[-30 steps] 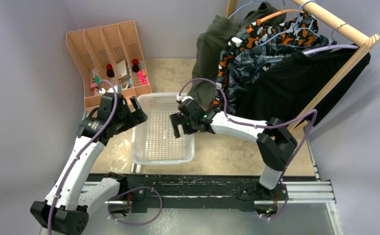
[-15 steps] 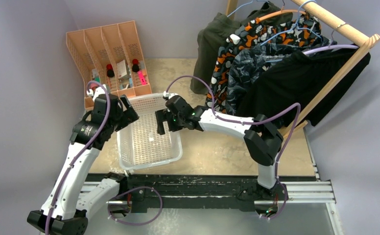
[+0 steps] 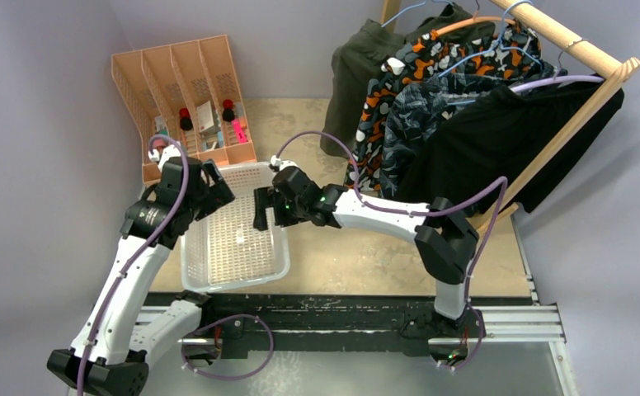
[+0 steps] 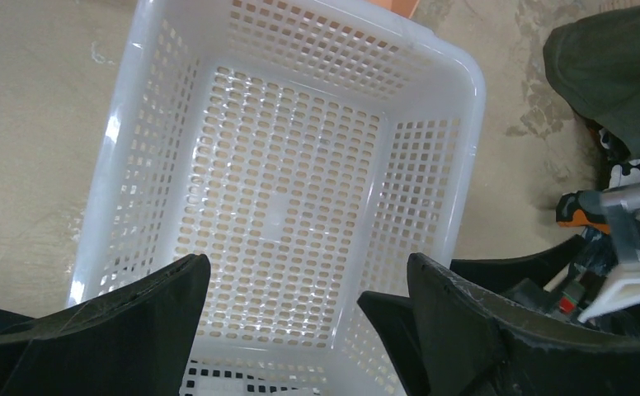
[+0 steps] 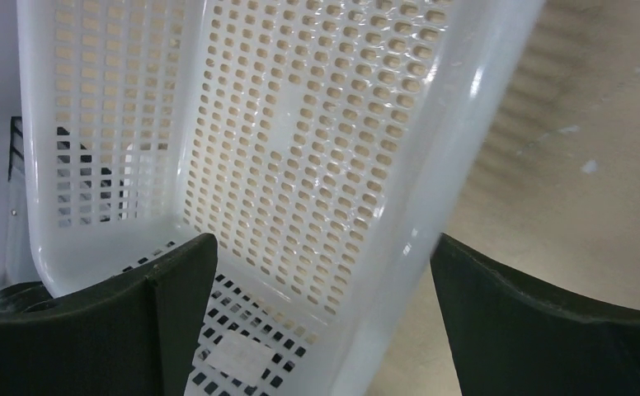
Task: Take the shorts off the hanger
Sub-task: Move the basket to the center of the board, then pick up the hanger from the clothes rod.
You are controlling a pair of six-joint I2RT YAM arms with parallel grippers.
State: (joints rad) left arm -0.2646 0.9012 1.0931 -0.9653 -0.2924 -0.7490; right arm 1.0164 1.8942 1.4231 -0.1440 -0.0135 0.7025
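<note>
Sliding leftward with both my arms, the white basket (image 3: 232, 283) is now sitting nearer the table's (image 3: 366, 256) left side than a second ago. My left arm (image 3: 127, 272) is bending over its far-left corner, jaws spread wide, holding nothing. My right arm (image 3: 383, 213) is reaching across, jaws wide astride the right rim. Nothing is coming off yet, I judge: black shorts (image 3: 498, 140), blue-grey camouflage shorts (image 3: 416, 124), orange camouflage shorts (image 3: 399, 78) and olive shorts (image 3: 358, 74) are all hanging from the wooden rail (image 3: 585, 48) beyond.

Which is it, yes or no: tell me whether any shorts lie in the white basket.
No, the white basket shows only its bare perforated floor, no fabric inside.
</note>
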